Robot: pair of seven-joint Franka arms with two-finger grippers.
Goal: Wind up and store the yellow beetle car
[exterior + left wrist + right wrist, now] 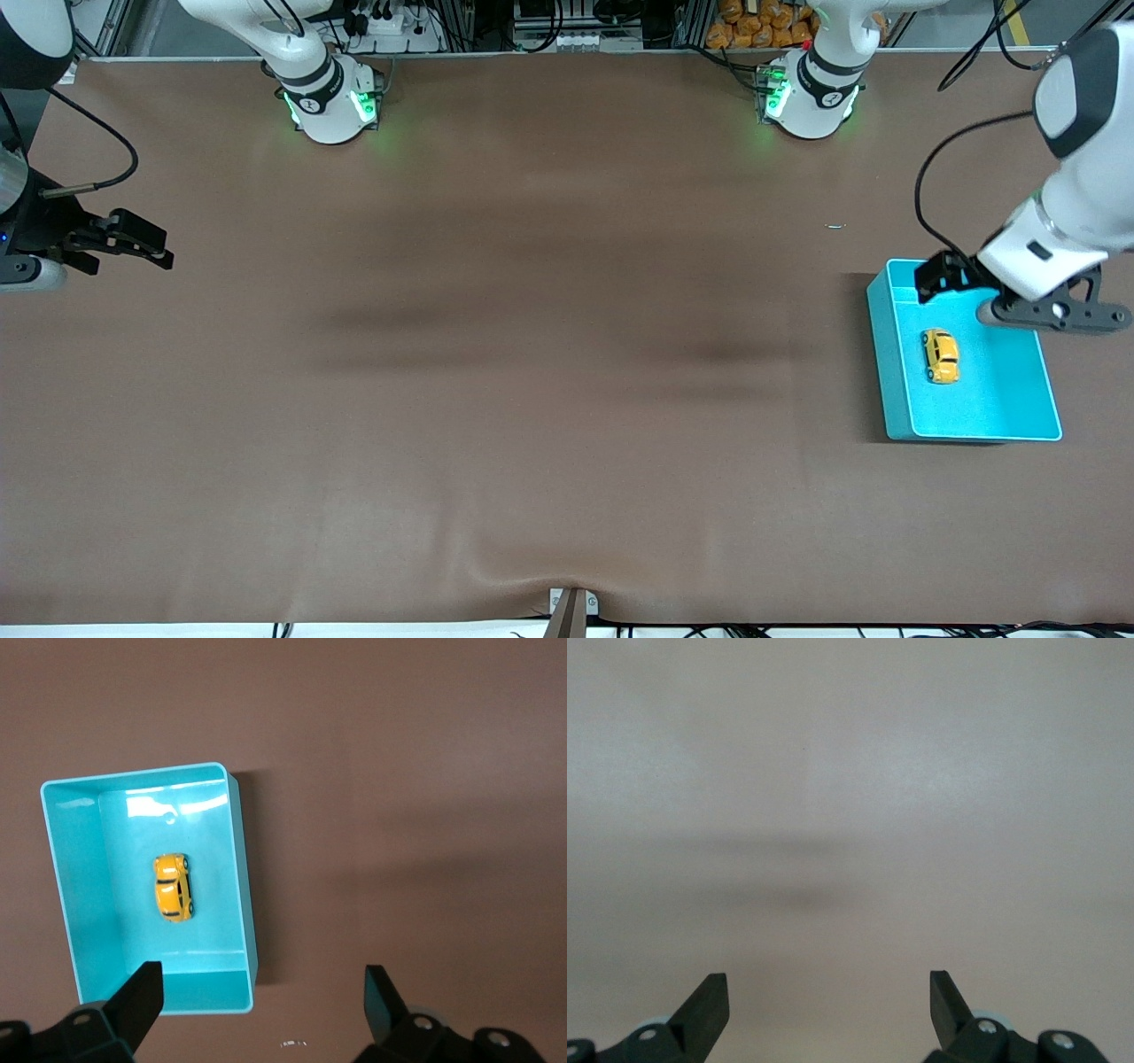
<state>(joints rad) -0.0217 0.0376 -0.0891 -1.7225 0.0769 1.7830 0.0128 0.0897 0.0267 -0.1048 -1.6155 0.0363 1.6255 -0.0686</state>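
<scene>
Since storage appears complete, yellow beetle car [940, 355] lies in turquoise bin [890, 363] (wheels down); left hand [939, 276] spread wide, empty, above; right hand [142, 239] waits, wide.

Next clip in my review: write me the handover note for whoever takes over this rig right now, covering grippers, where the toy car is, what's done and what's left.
Left gripper: open, empty, up over the corner of the turquoise plastic bin that lies farthest from the front camera.
Right gripper: open, empty, waiting over bare brown table at the right arm's end.
Tiny yellow beetle toy car: on its wheels on the bin floor, clear of the walls, touched by neither gripper.
Done: car is stored in the bin.
Left: nothing visible; whether it was wound cannot be told from these views.
</scene>
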